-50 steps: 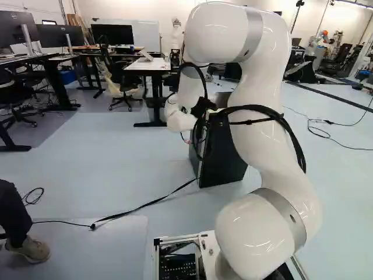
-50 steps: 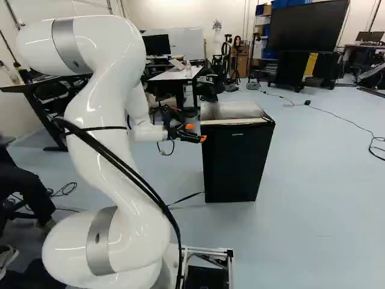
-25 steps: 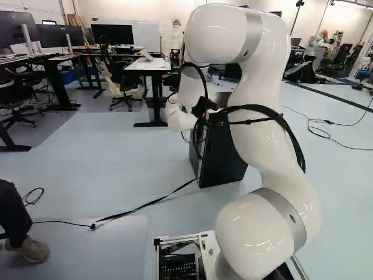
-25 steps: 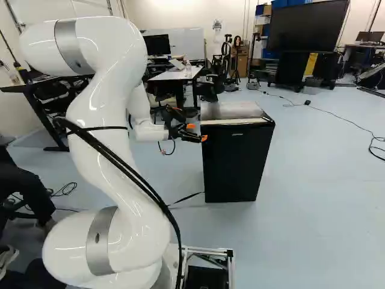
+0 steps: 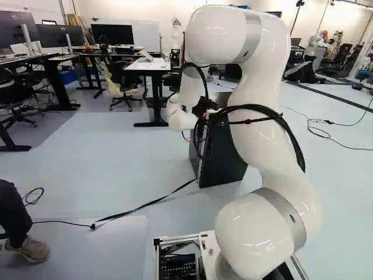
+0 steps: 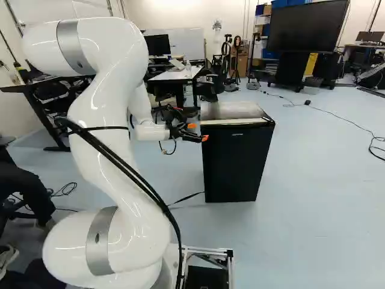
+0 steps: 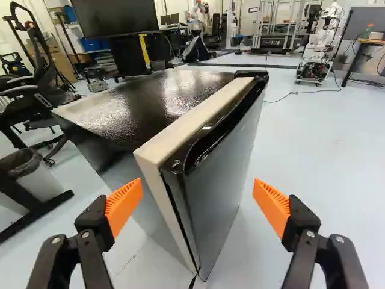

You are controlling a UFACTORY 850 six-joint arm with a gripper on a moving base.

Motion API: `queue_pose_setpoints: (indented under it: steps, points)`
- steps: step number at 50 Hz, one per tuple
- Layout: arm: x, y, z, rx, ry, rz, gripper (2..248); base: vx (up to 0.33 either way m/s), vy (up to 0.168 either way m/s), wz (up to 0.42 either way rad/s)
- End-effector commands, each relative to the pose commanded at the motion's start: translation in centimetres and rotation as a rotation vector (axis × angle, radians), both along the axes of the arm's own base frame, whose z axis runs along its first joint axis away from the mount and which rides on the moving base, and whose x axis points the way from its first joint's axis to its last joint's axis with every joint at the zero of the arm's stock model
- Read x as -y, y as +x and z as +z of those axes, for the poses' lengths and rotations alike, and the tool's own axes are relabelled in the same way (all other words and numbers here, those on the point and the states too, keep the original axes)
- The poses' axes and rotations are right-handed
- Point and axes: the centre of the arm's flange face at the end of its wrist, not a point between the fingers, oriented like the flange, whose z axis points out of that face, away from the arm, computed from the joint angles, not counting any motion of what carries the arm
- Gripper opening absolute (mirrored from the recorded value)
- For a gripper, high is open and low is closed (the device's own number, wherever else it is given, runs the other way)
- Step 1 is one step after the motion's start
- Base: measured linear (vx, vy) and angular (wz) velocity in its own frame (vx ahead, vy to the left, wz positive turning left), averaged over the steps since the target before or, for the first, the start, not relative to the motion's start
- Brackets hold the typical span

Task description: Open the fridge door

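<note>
We have shifted the pincer slightly toward the fridge; it stands wide. The door remains closed, so we judge this alignment before pulling.

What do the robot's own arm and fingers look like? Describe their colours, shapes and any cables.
The arm is glossy white, with thick, rounded segments and silver-grey bands. Black cables run along it. The two fingers are black and angular, with ribbed orange pads.
</note>
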Motion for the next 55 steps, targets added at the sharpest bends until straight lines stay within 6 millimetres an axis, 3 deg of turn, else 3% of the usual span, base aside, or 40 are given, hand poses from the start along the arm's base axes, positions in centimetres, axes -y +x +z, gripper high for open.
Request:
queue_pose_setpoints:
  steps: [55]
  points:
    - [1.7, -0.1, -0.1, -0.003, 0.01, -0.063, 247, 0.0, 0.0, 0.0]
